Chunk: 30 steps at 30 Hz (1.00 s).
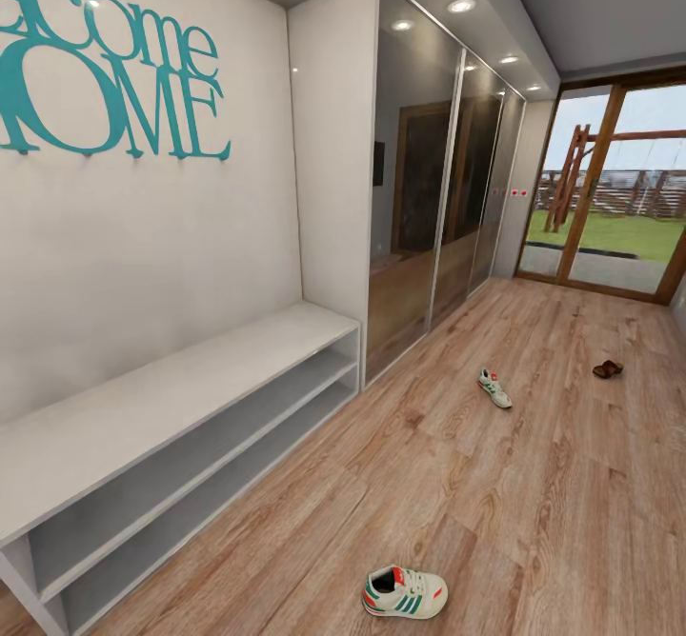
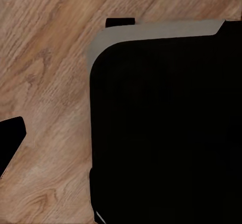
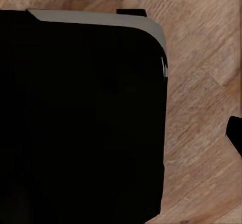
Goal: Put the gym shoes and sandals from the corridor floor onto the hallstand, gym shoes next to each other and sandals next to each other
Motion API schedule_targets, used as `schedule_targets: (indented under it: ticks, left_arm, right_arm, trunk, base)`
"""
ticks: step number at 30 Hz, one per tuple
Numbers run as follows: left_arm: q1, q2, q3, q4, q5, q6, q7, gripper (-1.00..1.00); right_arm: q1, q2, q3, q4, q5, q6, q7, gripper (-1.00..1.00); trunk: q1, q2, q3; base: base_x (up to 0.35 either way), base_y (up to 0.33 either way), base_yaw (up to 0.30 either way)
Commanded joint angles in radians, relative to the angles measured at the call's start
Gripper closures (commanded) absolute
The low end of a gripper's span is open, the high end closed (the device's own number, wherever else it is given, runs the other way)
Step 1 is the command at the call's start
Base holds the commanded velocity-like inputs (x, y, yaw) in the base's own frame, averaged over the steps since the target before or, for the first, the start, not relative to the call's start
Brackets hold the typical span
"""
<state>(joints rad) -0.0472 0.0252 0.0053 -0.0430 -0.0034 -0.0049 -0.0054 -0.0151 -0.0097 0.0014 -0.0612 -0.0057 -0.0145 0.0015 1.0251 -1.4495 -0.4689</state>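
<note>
Now we should roll up to the near shoe [image 1: 404, 591] on the floor [image 1: 495, 484] just off the rack [image 1: 171, 398], the other shoe [image 1: 494, 387] and a sandal [image 1: 607, 368] lying well beyond, though we cannot tell either tool's state.

- The corridor floor [image 1: 534, 522] is warm brown wood-look planks, running from the near end all the way to the glass door at the far end.
- One gym shoe [image 1: 404, 591] sits on the floor at the near end, not far from the hallstand's front edge.
- The second gym shoe [image 1: 494, 387] is further down, roughly mid-floor.
- A dark brown sandal [image 1: 607, 368] lies beyond that, toward the far right side.
- The pale grey hallstand [image 1: 162, 398] stands on the floor along the left wall; flat top and both shelf tiers look bare.
</note>
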Motion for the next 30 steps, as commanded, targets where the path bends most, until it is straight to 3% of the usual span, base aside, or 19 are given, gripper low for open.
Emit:
schedule_targets:
  ticks: [1, 8, 30]
  left_arm:
    - [-0.006, 0.004, 0.001, 0.0, 0.0, -0.001, -0.001, -1.0]
    - [-0.044, 0.008, 0.002, 0.0, 0.002, -0.001, -0.002, -1.0]
    - [-0.048, 0.01, 0.003, 0.0, 0.002, -0.001, -0.002, -1.0]
  right_arm:
    - [0.0, -0.001, 0.001, -0.006, -0.001, -0.003, 0.0, -1.0]
    - [0.001, -0.003, 0.004, -0.022, 0.002, -0.005, -0.001, -1.0]
    - [-0.002, -0.003, 0.006, -0.025, 0.006, -0.004, -0.002, -1.0]
  trunk:
    - [0.0, -0.001, -0.001]
    - [0.0, -0.001, -0.001]
    - [0.0, -0.001, -0.001]
  base:
    - [0.0, 0.0, 0.0]
    - [0.0, 0.0, 0.0]
    - [0.0, 0.0, 0.0]
